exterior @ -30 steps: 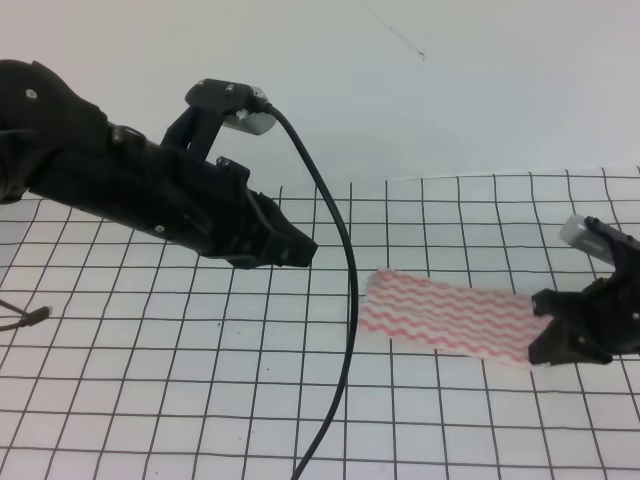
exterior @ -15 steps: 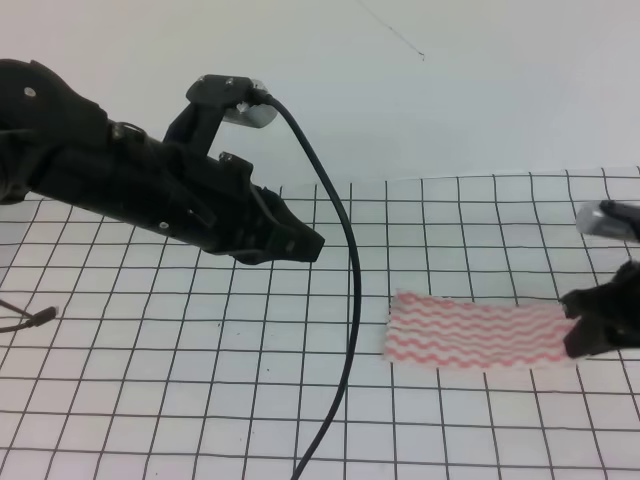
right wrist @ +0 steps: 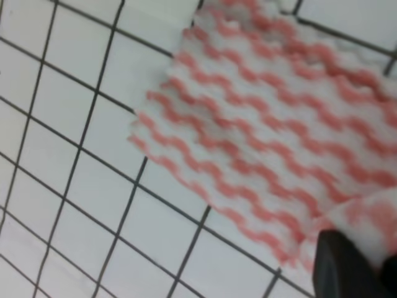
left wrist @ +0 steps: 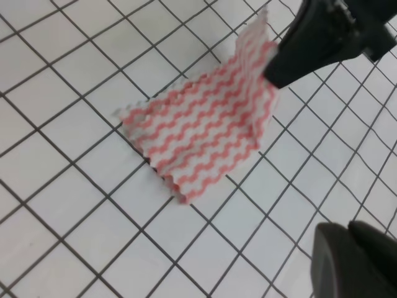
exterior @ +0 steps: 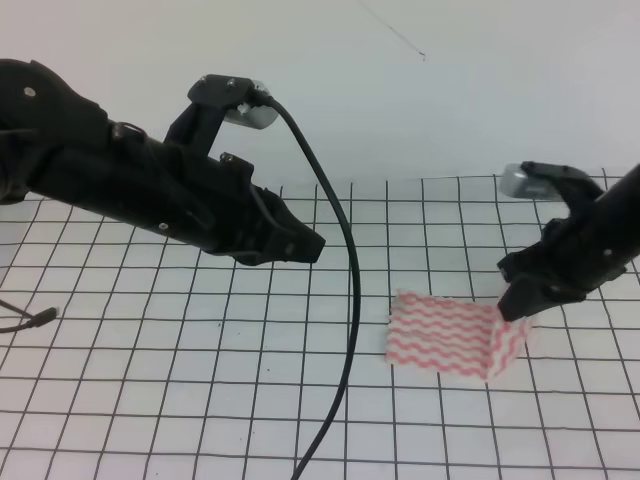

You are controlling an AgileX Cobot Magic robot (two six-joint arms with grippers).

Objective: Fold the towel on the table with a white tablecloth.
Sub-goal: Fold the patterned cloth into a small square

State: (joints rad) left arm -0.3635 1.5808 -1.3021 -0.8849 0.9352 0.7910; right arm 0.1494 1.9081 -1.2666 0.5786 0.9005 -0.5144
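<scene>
The towel point(exterior: 445, 335), white with red-pink wavy stripes, lies on the gridded tablecloth point(exterior: 150, 380) right of centre. Its right end is lifted off the cloth and stands up. My right gripper point(exterior: 517, 307) is shut on that raised end and holds it above the flat part. The towel also shows in the left wrist view point(left wrist: 198, 130), with the right gripper point(left wrist: 279, 65) pinching its far corner, and in the right wrist view point(right wrist: 260, 136). My left gripper point(exterior: 305, 245) hovers above the table, left of the towel and apart from it; its jaws look closed and empty.
A black cable point(exterior: 345, 300) hangs from the left arm and drops to the table's front edge, just left of the towel. A thin dark wire end point(exterior: 30, 318) lies at the far left. A plain white wall point(exterior: 450, 90) stands behind the table.
My right gripper has lifted the towel's right end and carried it up and leftward, so the flat towel now bends upward at its right. The left arm has barely moved.
</scene>
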